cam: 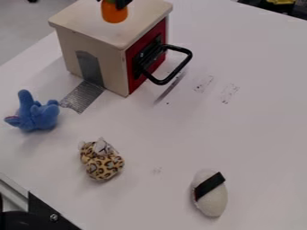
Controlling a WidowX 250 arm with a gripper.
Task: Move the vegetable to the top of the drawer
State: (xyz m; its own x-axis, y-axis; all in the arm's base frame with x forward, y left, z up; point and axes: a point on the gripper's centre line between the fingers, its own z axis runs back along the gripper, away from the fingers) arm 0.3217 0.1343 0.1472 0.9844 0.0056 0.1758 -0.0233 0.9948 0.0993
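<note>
- The vegetable (pixel 114 13), orange and round at its lower end, is upright over the top of the drawer (pixel 90 24), toward the back. Whether it touches the wood, I can't tell.
- The tool (pixel 114 2) is clamped on the vegetable from above, at the view's top edge. The step in hand looks like the final lowering or letting go.
- If the vegetable is in fact held just clear of the wood, opening now would drop it; that rounded end could bounce or tip.
- Even set down gently, it may roll: a smooth round body on a flat top with no lip to stop it. A small, slow release would suit it.
- Its place near the back brings a second risk: a roll that way could carry it over the far edge.
- Pressing too low would be another fault, since the vegetable might skid out of the grip or nudge the drawer.
- On the red front (pixel 135 80), the black handle (pixel 177 70) juts out over the bench (pixel 180 143). A low, sideways retreat on that side could snag it, so straight up seems safer.
- The blue toy (pixel 39 117), the spotted toy (pixel 103 166) and the white piece with a black band (pixel 212 202) lie well apart from the drawer, and seem unlikely to interfere.
</note>
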